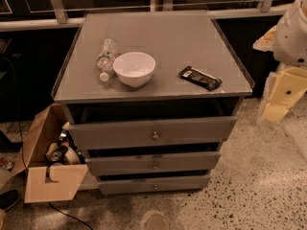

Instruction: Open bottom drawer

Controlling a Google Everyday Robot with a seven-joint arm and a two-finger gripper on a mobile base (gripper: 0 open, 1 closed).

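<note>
Camera view, looking down on the grey three-drawer cabinet [120,133].

Item 1. The bottom drawer [124,184], a slim, flat, matt grey front, sits lowest of the three, just above the speckled terrazzo floor [249,186]. Its small round brass knob [155,186] is at centre and is the only purchase on an otherwise smooth face, so I judge any pull must go through it. A dark gap shows above the front, yet I judge the drawer not yet drawn out.

Item 2. My hand [283,92], a pale blocky part below the white rounded arm casing [292,28], stands at the right edge of view, beside the cabinet and well apart from the knob. It is released, not clenched.

Item 3. The smooth grey tabletop [192,37] carries a clear plastic water bottle [106,56] lying on its side just beside a white round bowl [135,68], with a dark flat snack wrapper [200,78] apart to the right. None overhangs the front, so I judge them no obstruction.

Item 4. An open brown cardboard box [38,133] of clutter rests on the floor against the cabinet's left side, its flap near the bottom drawer's left end. I judge the risk of fouling slight.
</note>
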